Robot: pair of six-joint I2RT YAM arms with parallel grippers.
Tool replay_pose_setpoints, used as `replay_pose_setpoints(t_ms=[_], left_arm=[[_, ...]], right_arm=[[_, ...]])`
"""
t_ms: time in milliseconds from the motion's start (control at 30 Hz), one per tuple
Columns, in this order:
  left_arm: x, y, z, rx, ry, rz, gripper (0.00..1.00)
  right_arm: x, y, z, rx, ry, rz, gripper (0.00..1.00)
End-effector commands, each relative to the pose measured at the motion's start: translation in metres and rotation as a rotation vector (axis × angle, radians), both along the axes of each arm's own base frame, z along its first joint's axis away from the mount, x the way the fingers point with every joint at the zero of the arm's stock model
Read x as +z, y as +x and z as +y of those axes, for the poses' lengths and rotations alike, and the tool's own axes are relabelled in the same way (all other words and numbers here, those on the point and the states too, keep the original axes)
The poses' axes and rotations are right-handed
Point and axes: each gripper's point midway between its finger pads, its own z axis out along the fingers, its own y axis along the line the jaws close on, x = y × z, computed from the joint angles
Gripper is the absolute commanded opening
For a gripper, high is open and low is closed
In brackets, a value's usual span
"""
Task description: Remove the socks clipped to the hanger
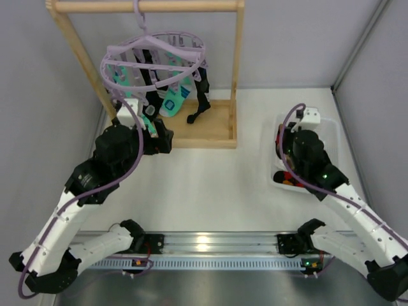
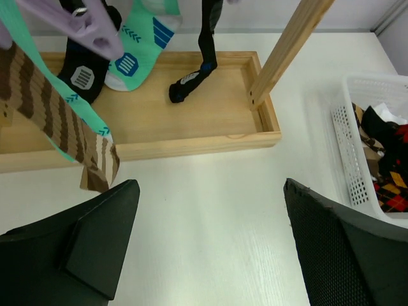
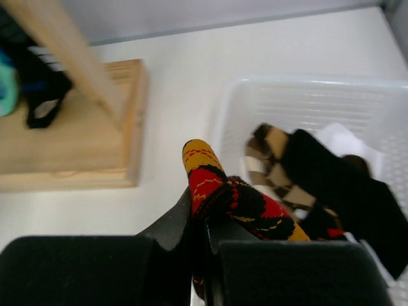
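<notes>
Argyle sock [image 3: 233, 199] clamped in right jaws; striped sock [image 2: 89, 153] near left jaws.

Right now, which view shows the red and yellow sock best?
Right wrist: the sock sits mid-frame, pinched in shut jaws by the basket. Top external shows a red sliver under the arm; left wrist can't single it out.

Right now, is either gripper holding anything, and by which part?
Right gripper is shut on the argyle sock, pinched partway along, its yellow-tipped end poking out past the jaws. Left gripper is open, holding nothing.
</notes>
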Motion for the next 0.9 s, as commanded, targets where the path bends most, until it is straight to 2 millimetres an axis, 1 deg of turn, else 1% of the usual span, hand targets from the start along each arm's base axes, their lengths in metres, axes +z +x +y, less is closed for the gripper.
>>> replay_pose_setpoints(t_ms=[0, 33, 67, 100, 133, 167, 200, 233, 267, 300, 333, 367, 400, 433, 467, 500, 533, 567, 600, 633, 667, 700, 733, 767, 800, 833, 867], left_arm=[[-0.002, -0.021, 0.001, -0.071, -0.037, -0.030, 0.98], [-0.002, -0.024, 0.008, -0.056, -0.035, -0.039, 0.98], [0.001, -0.031, 0.017, -0.039, -0.038, -0.063, 0.98], [-0.004, -0.033, 0.023, -0.025, -0.025, -0.064, 0.98], [0.000, -0.035, 0.038, 0.030, -0.012, -0.091, 0.98], [-0.002, -0.036, 0.045, 0.057, 0.002, -0.093, 0.98], [-0.003, -0.037, 0.053, 0.084, 0.015, -0.096, 0.98], [-0.005, -0.040, 0.059, 0.100, 0.031, -0.098, 0.98], [-0.006, -0.040, 0.068, 0.135, 0.059, -0.107, 0.98], [-0.011, -0.040, 0.072, 0.151, 0.075, -0.106, 0.98], [-0.011, -0.042, 0.078, 0.171, 0.082, -0.118, 0.98], [-0.012, -0.042, 0.087, 0.210, 0.092, -0.122, 0.98], [-0.015, -0.042, 0.089, 0.226, 0.093, -0.122, 0.98], [-0.018, -0.044, 0.093, 0.247, 0.075, -0.122, 0.98], [-0.020, -0.044, 0.096, 0.269, 0.068, -0.121, 0.98], [-0.020, -0.045, 0.099, 0.290, 0.058, -0.123, 0.98], [-0.024, -0.045, 0.103, 0.316, 0.041, -0.121, 0.98], [-0.025, -0.045, 0.106, 0.342, 0.034, -0.124, 0.98], [-0.025, -0.045, 0.117, 0.402, 0.038, -0.133, 0.98], [-0.026, -0.045, 0.121, 0.429, 0.041, -0.134, 0.98], [-0.027, -0.043, 0.123, 0.454, 0.045, -0.139, 0.98], [-0.028, -0.041, 0.125, 0.466, 0.052, -0.146, 0.98], [-0.029, -0.038, 0.122, 0.449, 0.080, -0.151, 0.98], [-0.038, -0.033, 0.115, 0.421, 0.108, -0.145, 0.98], [-0.038, -0.027, 0.099, 0.344, 0.100, -0.154, 0.98], [-0.040, -0.024, 0.091, 0.300, 0.120, -0.159, 0.98], [-0.051, -0.020, 0.083, 0.259, 0.147, -0.147, 0.98]], right_arm=[[-0.018, 0.014, -0.045, -0.094, -0.042, 0.134, 0.00], [-0.025, 0.019, -0.049, -0.101, -0.035, 0.152, 0.00], [-0.040, 0.028, -0.051, -0.109, -0.042, 0.194, 0.00], [-0.046, 0.035, -0.061, -0.141, -0.039, 0.210, 0.02], [-0.053, 0.038, -0.065, -0.156, -0.042, 0.229, 0.06], [-0.065, 0.043, -0.068, -0.171, -0.053, 0.266, 0.18], [-0.067, 0.045, -0.076, -0.202, -0.047, 0.279, 0.58], [-0.069, 0.046, -0.076, -0.202, -0.047, 0.284, 0.61], [-0.066, 0.046, -0.073, -0.182, -0.039, 0.273, 0.64], [-0.061, 0.048, -0.064, -0.141, -0.007, 0.247, 0.68], [-0.058, 0.047, -0.058, -0.115, 0.016, 0.228, 0.75], [-0.054, 0.042, -0.053, -0.084, 0.043, 0.201, 0.90], [-0.044, 0.043, -0.040, -0.025, 0.084, 0.153, 0.94], [-0.030, 0.038, -0.032, 0.017, 0.122, 0.096, 0.97], [-0.041, 0.031, -0.020, 0.068, 0.165, 0.096, 1.00], [-0.034, 0.024, 0.006, 0.213, 0.223, 0.067, 1.00], [-0.009, 0.023, 0.022, 0.300, 0.277, -0.047, 0.99], [-0.017, 0.015, 0.041, 0.383, 0.338, -0.045, 0.99], [-0.014, 0.005, 0.062, 0.499, 0.371, -0.048, 1.00], [-0.020, 0.005, 0.074, 0.542, 0.379, -0.029, 0.99], [-0.016, 0.000, 0.092, 0.598, 0.364, -0.025, 1.00], [-0.019, 0.001, 0.099, 0.611, 0.346, -0.015, 0.99], [-0.025, 0.002, 0.108, 0.626, 0.317, -0.001, 1.00], [-0.021, -0.004, 0.124, 0.658, 0.311, -0.010, 0.99], [-0.018, -0.007, 0.132, 0.678, 0.314, -0.017, 0.99], [-0.021, -0.009, 0.140, 0.696, 0.330, -0.006, 0.99], [-0.013, -0.016, 0.150, 0.739, 0.350, -0.031, 0.99]])
